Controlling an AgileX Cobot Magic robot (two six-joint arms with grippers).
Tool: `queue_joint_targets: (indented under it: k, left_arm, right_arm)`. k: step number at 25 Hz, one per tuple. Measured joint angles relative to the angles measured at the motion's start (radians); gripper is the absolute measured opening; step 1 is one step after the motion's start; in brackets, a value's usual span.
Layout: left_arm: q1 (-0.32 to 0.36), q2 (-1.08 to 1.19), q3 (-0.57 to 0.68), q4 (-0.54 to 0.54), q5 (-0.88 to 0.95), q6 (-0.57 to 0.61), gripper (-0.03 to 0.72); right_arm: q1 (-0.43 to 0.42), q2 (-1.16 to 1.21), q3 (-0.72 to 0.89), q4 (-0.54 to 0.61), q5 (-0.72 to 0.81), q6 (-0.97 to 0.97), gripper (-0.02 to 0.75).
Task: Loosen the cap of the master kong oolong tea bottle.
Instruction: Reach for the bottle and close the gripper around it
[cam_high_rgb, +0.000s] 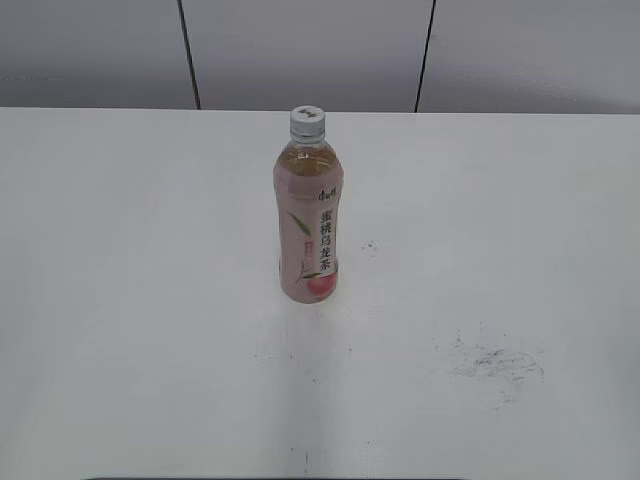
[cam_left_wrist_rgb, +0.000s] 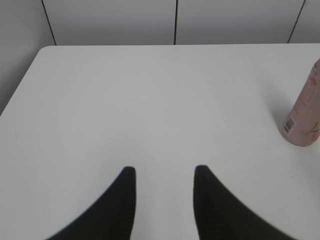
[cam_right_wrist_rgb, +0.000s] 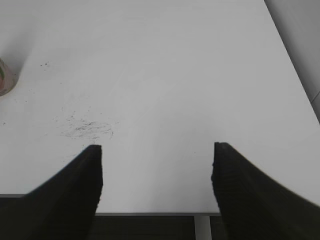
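Observation:
The master kong oolong tea bottle (cam_high_rgb: 309, 226) stands upright near the middle of the white table, with its pink-and-white label facing the exterior view. The white ribbed cap (cam_high_rgb: 308, 121) sits on its neck. Neither gripper shows in the exterior view. In the left wrist view my left gripper (cam_left_wrist_rgb: 164, 170) is open and empty over bare table, and the bottle's lower part (cam_left_wrist_rgb: 304, 120) stands at the far right edge. In the right wrist view my right gripper (cam_right_wrist_rgb: 157, 147) is open and empty above the table's near edge, and a sliver of the bottle's base (cam_right_wrist_rgb: 5, 76) shows at the far left.
The white table (cam_high_rgb: 140, 300) carries a dark scuff patch (cam_high_rgb: 495, 362) to the right of the bottle, which also shows in the right wrist view (cam_right_wrist_rgb: 87, 127). A grey panelled wall (cam_high_rgb: 300, 50) rises behind the table.

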Motion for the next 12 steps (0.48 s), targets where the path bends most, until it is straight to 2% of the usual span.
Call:
queue_joint_targets:
  k: [12]
  left_arm:
    - [0.000, 0.000, 0.000, 0.000, 0.000, 0.000, 0.239]
  right_arm:
    - [0.000, 0.000, 0.000, 0.000, 0.000, 0.000, 0.515]
